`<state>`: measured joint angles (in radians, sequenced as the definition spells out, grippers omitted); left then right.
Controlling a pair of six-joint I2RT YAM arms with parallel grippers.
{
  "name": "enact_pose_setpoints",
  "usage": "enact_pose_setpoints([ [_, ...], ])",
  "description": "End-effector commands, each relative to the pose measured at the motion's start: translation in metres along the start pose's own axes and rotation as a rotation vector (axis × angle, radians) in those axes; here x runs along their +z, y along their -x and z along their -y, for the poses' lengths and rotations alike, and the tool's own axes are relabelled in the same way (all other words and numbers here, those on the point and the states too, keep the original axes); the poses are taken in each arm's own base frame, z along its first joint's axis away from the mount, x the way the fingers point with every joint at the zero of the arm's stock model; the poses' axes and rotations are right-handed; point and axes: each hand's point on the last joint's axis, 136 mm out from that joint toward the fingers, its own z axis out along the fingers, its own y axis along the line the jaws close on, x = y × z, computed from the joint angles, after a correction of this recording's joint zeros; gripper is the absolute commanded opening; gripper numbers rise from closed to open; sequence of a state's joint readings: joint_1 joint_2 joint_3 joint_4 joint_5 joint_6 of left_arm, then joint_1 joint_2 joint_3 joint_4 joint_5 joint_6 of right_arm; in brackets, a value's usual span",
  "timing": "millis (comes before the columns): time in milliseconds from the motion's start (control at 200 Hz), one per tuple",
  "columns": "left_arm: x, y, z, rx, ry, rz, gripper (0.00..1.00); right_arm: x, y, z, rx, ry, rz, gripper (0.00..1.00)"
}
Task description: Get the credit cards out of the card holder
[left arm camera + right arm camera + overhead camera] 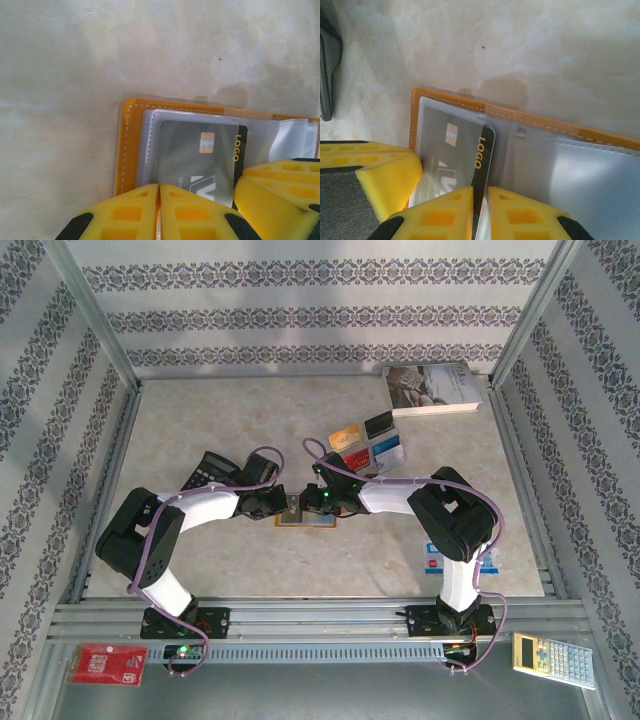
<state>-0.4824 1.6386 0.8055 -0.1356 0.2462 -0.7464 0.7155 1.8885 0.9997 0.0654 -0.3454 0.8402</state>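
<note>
Left pincer point(160, 210), mine, pressed together on the left part of the card holder point(122, 150), open flat on the table point(75, 75), apparently to steady it; right pincer point(481, 215) nipping the grey chip card point(445, 160) lodged in its clear pocket, for withdrawal.

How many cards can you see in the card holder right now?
1: a grey chip card marked LOGO, partly in a clear sleeve at the orange-edged end of the card holder. Others may be hidden in sleeves behind it.
</note>
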Motion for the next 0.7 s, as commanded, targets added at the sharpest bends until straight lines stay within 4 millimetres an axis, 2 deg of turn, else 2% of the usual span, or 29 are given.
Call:
enact_pose_setpoints([
  [0, 0.0117, -0.0247, -0.0326, -0.04, 0.094, -0.076, 0.09, 0.0066, 0.0007, -0.0024, 0.024, 0.029, -0.015, 0.16],
  [475, 0.0137, -0.0288, -0.0355, -0.04, 0.094, -0.083, 0.09, 0.0069, 0.0019, -0.0103, 0.06, 0.083, -0.021, 0.14],
  [695, 0.0094, -0.0244, -0.033, -0.037, 0.091, -0.07, 0.09, -0.0001, 0.0061, -0.0072, 0.053, 0.065, 0.014, 0.07],
])
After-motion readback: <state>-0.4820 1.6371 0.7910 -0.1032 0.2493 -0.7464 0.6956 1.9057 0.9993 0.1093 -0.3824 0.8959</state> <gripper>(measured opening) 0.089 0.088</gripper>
